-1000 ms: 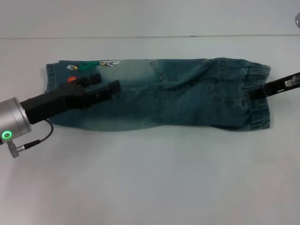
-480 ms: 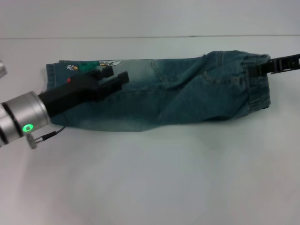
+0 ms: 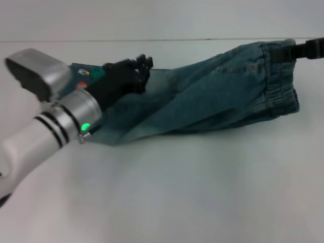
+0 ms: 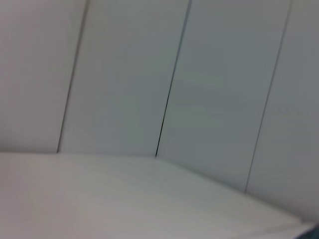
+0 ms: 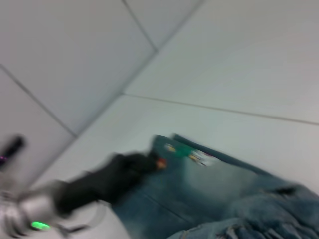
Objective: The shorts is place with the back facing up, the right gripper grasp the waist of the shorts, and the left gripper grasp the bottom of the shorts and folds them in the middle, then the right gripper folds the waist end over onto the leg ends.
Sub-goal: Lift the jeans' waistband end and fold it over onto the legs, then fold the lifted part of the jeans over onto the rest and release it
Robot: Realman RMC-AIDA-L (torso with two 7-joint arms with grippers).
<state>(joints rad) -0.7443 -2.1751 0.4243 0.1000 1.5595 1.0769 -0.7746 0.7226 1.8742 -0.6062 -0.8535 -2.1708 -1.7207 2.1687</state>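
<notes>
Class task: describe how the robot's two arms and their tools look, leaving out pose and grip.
The left tool is black and blocky, on a thick silver cylindrical wrist with black bands, a small green light and a pale grey arm shell. The right tool shows only as slim black angular links at the head view's edge.

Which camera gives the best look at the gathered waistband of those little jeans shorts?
The head view: the waist hangs lifted at the right gripper. The right wrist view shows blurred denim; the left wrist view shows none of it.
</notes>
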